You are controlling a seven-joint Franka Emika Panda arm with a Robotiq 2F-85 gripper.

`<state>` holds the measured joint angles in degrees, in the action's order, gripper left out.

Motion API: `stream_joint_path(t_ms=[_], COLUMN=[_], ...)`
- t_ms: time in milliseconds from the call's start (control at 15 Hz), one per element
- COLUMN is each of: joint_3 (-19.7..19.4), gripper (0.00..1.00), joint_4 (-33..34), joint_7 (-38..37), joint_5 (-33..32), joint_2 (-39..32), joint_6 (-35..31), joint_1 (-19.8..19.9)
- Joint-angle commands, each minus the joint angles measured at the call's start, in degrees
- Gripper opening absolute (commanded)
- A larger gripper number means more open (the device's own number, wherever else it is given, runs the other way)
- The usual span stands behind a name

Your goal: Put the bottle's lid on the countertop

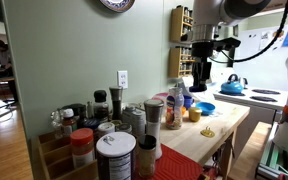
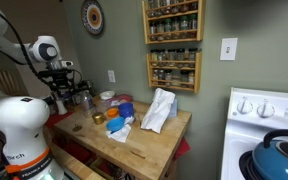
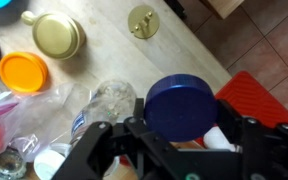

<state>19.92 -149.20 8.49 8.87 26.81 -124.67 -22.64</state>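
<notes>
In the wrist view my gripper (image 3: 182,122) is shut on the lid (image 3: 184,100), which shows here as a round dark blue cap held between the two fingers. The bottle (image 3: 114,98) is clear plastic and stands open-mouthed just left of the lid, seen from above. The light wooden countertop (image 3: 104,50) lies beneath. In both exterior views the gripper (image 1: 200,58) (image 2: 68,88) hangs above the cluttered end of the countertop (image 1: 222,122) (image 2: 144,142). The lid is too small to make out there.
A gold lid (image 3: 56,35), an orange lid (image 3: 24,72) and a small gold object (image 3: 142,20) lie on the wood. A red mat (image 3: 254,95) is beside the counter. Spice jars (image 1: 114,150) crowd one end. A white cloth (image 2: 159,110), a blue kettle (image 2: 279,155) and wall spice racks (image 2: 172,40) are nearby.
</notes>
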Motion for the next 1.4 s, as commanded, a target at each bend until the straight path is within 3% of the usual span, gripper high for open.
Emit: stream_joint_path(t_ms=[0,67,600,667,933,1133,1333], joint_3=[0.28,-0.52,-0.18,-0.18,1.31,3.51,5.71], gripper=[0.46,0.71,0.71,0.46,0.46,0.46,0.46], joint_4=[-2.55,-0.98,-1.47,-1.47,-0.01,-0.66,-1.82], joint_7=[-7.05,-4.4,-6.31,-6.32,-8.21,-11.55,-16.49], joint_5=[5.94,2.33,4.54,4.54,9.64,11.32,7.98], joint_2=[-1.65,-0.45,-1.95,-1.95,-10.57,-16.07,-21.69], joint_6=[-2.24,-0.06,-0.85,-0.86,-4.49,-14.06,-28.07], joint_1=[-3.12,-2.13,-2.97,-2.97,-4.55,-4.57,-3.86])
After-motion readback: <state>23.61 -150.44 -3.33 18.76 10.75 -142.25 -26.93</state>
